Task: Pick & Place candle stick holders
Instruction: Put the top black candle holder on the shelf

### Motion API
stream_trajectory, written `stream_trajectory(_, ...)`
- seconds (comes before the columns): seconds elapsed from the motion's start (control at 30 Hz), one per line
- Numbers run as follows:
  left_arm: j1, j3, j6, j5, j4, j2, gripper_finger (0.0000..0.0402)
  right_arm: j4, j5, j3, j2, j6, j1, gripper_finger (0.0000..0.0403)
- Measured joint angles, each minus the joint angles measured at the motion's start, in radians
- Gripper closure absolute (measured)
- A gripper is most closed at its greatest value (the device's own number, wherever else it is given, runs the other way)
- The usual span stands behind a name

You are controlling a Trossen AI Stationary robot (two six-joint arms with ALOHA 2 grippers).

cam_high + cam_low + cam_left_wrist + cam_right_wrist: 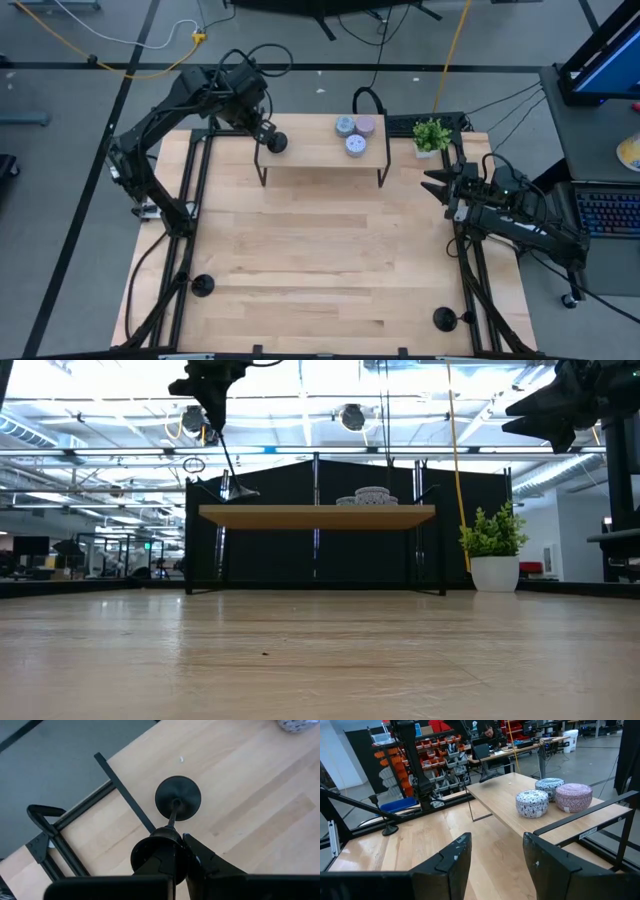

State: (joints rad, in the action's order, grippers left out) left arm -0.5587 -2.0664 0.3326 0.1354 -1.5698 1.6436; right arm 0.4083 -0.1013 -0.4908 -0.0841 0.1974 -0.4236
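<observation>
My left gripper (262,131) is shut on a black candle stick holder (277,143) over the left end of the raised wooden shelf (320,150). In the low view the holder (230,460) hangs tilted below the gripper (212,395), its disc base just above the shelf top. Two more black holders stand on the table, near the front left corner (202,286) and the front right corner (444,319). My right gripper (440,187) is open and empty at the table's right edge; its fingers show apart in its wrist view (495,862). My left gripper pinches the holder's cup top end (167,832) between its two fingers, which come from above, pointing down. The thin stem (172,815) and disc base (178,798) hang below the fingers, tilted. Whether the base touches the shelf I cannot tell.
Three round pucks (355,145) (345,125) (366,125) sit on the shelf's right half, also in the right wrist view (532,802). A small potted plant (430,135) stands right of the shelf. Black frame rails (195,200) run along the table's sides.
</observation>
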Motion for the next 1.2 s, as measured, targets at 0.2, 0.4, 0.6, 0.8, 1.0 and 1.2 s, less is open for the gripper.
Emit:
stream_trajectory(0.2, 0.003, -0.001, 0.002, -0.011, 0.000, 0.009, 0.0388, 0.000, 0.000, 0.000, 0.000, 0.003, 0.000, 0.0232)
stream_trajectory(0.4, 0.002, -0.001, 0.010, -0.013, 0.000, 0.007, 0.0388, 0.000, 0.000, 0.000, 0.000, 0.003, 0.000, 0.0232)
stream_trajectory(0.6, -0.004, -0.001, 0.010, -0.031, 0.000, 0.006, 0.0388, 0.000, 0.000, 0.000, 0.000, 0.002, 0.000, 0.0232)
stream_trajectory(0.8, -0.004, -0.001, 0.017, -0.031, -0.001, 0.006, 0.0388, 0.000, 0.000, 0.000, 0.000, 0.000, 0.000, 0.0232)
stream_trajectory(1.0, -0.005, -0.001, 0.024, -0.029, -0.001, 0.007, 0.0386, 0.000, 0.000, 0.000, 0.000, 0.000, 0.000, 0.0232)
stream_trajectory(1.2, -0.005, -0.001, 0.024, 0.014, -0.001, 0.008, 0.0352, 0.000, 0.000, 0.000, 0.000, 0.000, 0.000, 0.0232)
